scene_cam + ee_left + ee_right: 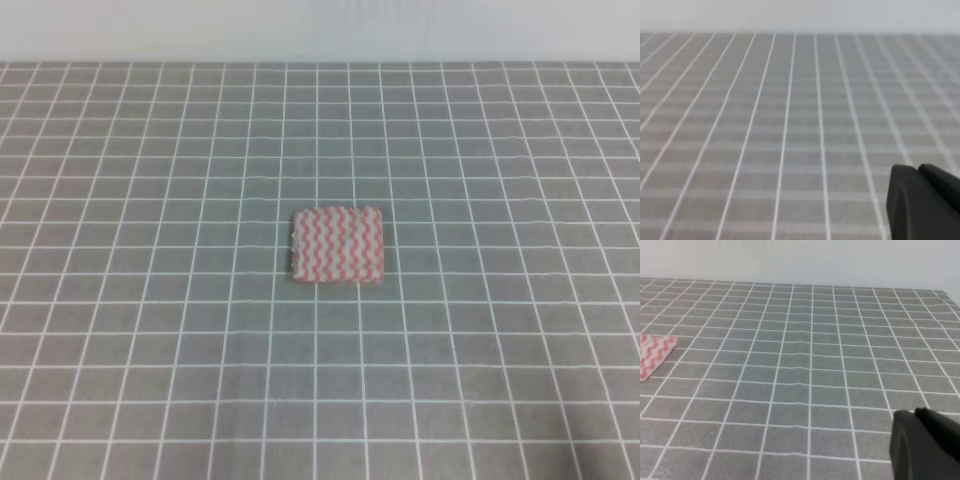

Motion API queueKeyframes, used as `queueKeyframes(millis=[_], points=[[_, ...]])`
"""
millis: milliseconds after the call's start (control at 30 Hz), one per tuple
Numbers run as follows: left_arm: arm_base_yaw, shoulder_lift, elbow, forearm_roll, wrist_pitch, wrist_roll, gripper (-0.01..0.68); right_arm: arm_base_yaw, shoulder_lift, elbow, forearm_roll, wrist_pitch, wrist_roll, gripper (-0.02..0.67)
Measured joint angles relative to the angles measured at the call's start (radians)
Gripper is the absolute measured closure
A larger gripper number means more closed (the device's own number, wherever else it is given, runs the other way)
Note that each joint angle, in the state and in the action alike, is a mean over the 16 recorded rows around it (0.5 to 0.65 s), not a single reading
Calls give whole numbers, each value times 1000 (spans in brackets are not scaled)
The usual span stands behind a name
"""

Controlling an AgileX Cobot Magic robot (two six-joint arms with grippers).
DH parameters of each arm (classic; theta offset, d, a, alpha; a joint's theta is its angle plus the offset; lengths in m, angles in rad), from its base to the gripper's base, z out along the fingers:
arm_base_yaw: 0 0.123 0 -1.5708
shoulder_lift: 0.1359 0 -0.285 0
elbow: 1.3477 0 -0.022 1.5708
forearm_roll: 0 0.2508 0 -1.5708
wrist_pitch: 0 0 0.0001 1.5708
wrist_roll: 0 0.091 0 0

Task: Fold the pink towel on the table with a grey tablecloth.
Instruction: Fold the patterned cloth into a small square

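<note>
The pink towel [337, 245] lies flat in the middle of the grey tablecloth [150, 350] as a small rectangle about two grid squares wide. One corner of it shows at the left edge of the right wrist view [654, 355]. Neither arm shows in the exterior high view. A black part of my left gripper [922, 205] sits at the lower right of the left wrist view, above bare tablecloth [790, 125]. A black part of my right gripper [925, 445] sits at the lower right of the right wrist view, well to the right of the towel. Their jaws are hidden.
A white wall [320, 30] runs behind the table's far edge. The tablecloth's far right corner [942, 292] shows in the right wrist view. Slight wrinkles run across the cloth [810, 315].
</note>
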Motion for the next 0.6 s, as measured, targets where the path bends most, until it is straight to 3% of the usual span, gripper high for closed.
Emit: queueKeyframes(millis=[600], points=[[25, -48, 3, -13, 97, 125, 675, 0, 0, -2, 1, 1, 0, 665]])
